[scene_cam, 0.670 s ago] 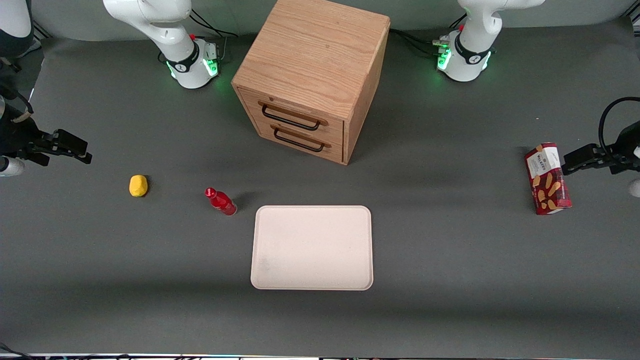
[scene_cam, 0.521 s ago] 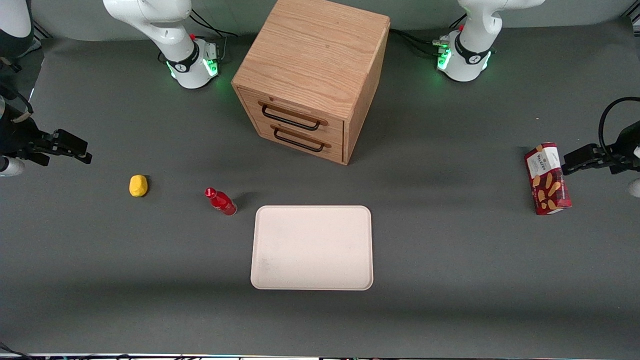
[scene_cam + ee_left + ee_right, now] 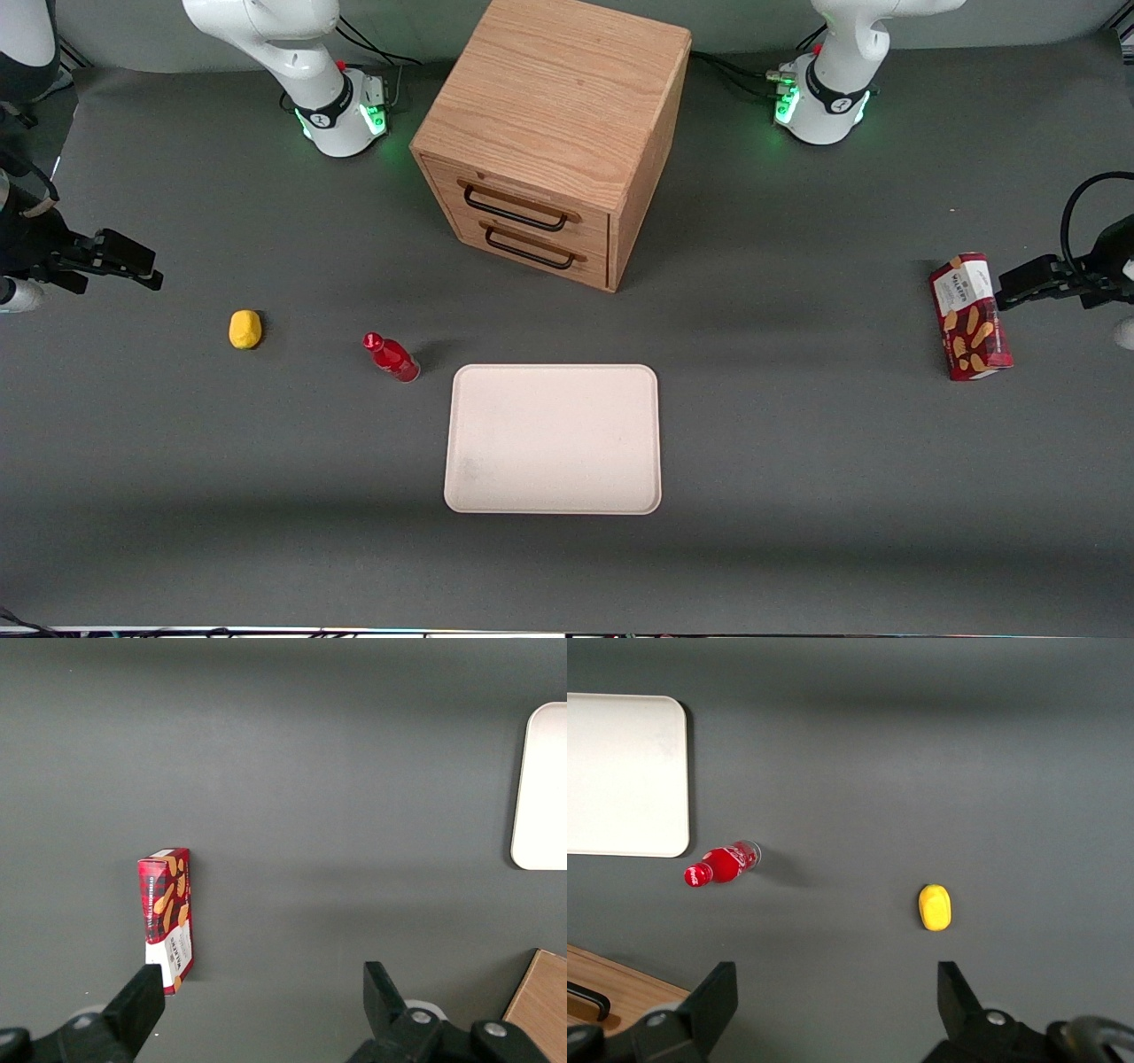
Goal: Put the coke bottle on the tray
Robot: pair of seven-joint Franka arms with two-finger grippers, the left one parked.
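The coke bottle (image 3: 391,356), small, glossy red with a red cap, stands on the grey table beside the tray's corner nearest the working arm. It also shows in the right wrist view (image 3: 723,865). The tray (image 3: 554,439) is a flat pale cream-pink rectangle with nothing on it; two of its corners show in the right wrist view (image 3: 620,771). My right gripper (image 3: 124,266) hovers high at the working arm's end of the table, well apart from the bottle. Its jaws stand wide open with nothing between them (image 3: 833,1001).
A yellow lump (image 3: 245,329) lies between the gripper and the bottle. The wooden drawer cabinet (image 3: 554,133) stands farther from the front camera than the tray. A red snack box (image 3: 970,317) stands toward the parked arm's end.
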